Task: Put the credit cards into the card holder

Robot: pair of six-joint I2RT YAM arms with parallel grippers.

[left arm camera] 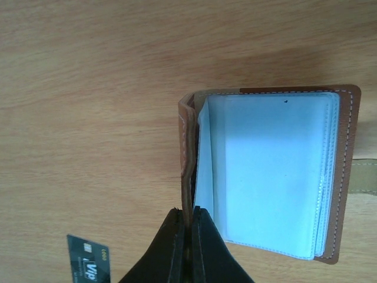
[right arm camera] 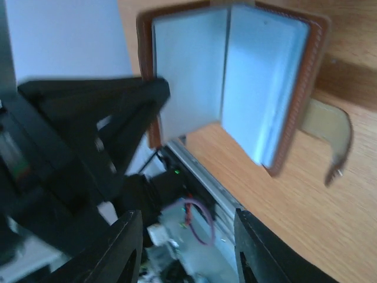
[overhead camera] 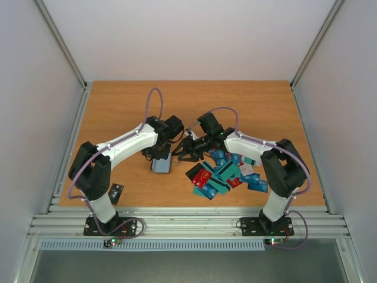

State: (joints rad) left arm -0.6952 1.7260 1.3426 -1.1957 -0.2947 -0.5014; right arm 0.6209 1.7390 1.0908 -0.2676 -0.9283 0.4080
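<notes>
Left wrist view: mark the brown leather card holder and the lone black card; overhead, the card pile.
Brown leather card holder (left arm camera: 268,171): left wrist view, clear inner sleeve.
Lone black card (left arm camera: 88,268): left wrist view, card face.
Coloured card pile (overhead camera: 227,174): top view, pile's middle.

Left arm (overhead camera: 126,146) reaches from its near-left base toward the centre. Left gripper (left arm camera: 189,217) points down, jaws pinched tight on the card holder (left arm camera: 186,141) cover. Right arm (overhead camera: 253,144) bends leftward. Right gripper (right arm camera: 187,236) faces the left one, jaws apart, holding nothing.
</notes>
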